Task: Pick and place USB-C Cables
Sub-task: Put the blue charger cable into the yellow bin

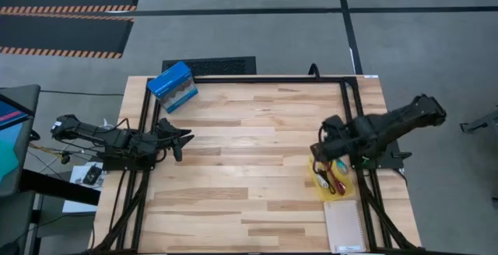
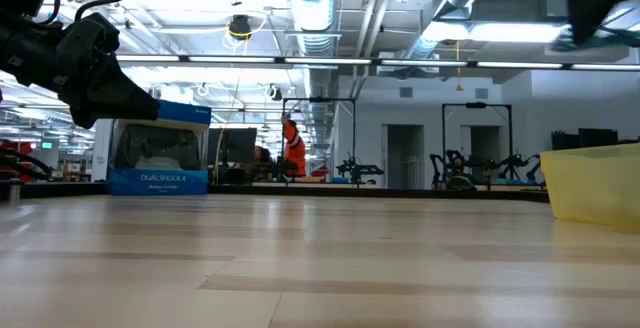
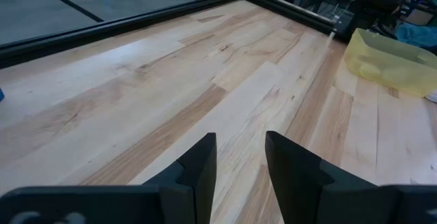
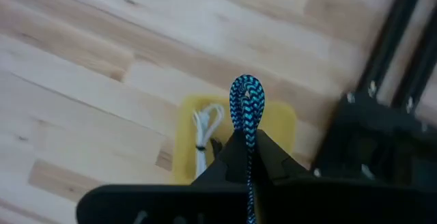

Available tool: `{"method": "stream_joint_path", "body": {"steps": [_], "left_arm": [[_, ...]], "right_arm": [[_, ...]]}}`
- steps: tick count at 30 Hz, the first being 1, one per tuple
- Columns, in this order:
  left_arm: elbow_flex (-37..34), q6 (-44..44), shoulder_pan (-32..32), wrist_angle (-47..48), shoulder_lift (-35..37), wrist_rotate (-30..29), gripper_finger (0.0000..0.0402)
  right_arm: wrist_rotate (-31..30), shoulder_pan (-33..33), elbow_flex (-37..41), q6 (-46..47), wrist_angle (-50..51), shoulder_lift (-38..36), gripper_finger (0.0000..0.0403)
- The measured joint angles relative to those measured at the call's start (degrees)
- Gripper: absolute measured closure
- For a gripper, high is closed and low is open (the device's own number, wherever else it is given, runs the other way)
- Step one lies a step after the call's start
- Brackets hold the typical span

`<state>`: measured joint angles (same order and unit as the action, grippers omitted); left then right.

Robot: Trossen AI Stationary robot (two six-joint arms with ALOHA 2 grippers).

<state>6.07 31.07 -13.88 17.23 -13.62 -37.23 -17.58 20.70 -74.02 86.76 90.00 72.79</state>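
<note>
My right gripper [image 4: 247,141] hovers over the yellow bin [image 4: 281,123] near the table's right edge, shut on the teal-blue braided cable [image 4: 246,101]. A white cable [image 4: 205,134] lies in the bin, and the high view shows a dark red cable [image 1: 331,180] there too. I cannot make out the black cable. My left gripper [image 3: 240,162] is open above bare wood on the table's left side [image 1: 183,140], touching nothing. My right gripper pinches the teal-blue cable between its two fingers just below the bend of its loop [image 4: 247,130]. The looped end [image 4: 246,91] sticks out past the fingertips. The cable is lifted clear above the bin; the gripper hides the rest of it.
A blue box [image 1: 173,86] stands at the table's far-left corner, also in the low view [image 2: 160,153]. A spiral notebook [image 1: 345,225] lies near the right front corner, just nearer than the yellow bin [image 1: 327,191]. Black frame rails [image 1: 272,78] run along the table's edges.
</note>
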Motion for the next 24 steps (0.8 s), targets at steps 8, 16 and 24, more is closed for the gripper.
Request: {"method": "stream_joint_path", "body": {"steps": [8, 16, 24], "left_arm": [[0.00, 0.00, 0.01, 0.02, -0.01, 0.00, 0.0288], [0.00, 0.00, -0.01, 0.02, 0.01, -0.01, 0.0288], [0.00, 0.00, 0.00, 0.02, 0.00, 0.00, 0.0288]], "right_arm": [[1.11, 10.19, 8.94, 17.63, -4.84, -0.11, 0.0395], [1.22, 14.48, 16.85, 23.92, -13.11, -0.11, 0.0395], [1.18, 13.98, 24.04, 24.18, -21.82, -0.07, 0.0394]]}}
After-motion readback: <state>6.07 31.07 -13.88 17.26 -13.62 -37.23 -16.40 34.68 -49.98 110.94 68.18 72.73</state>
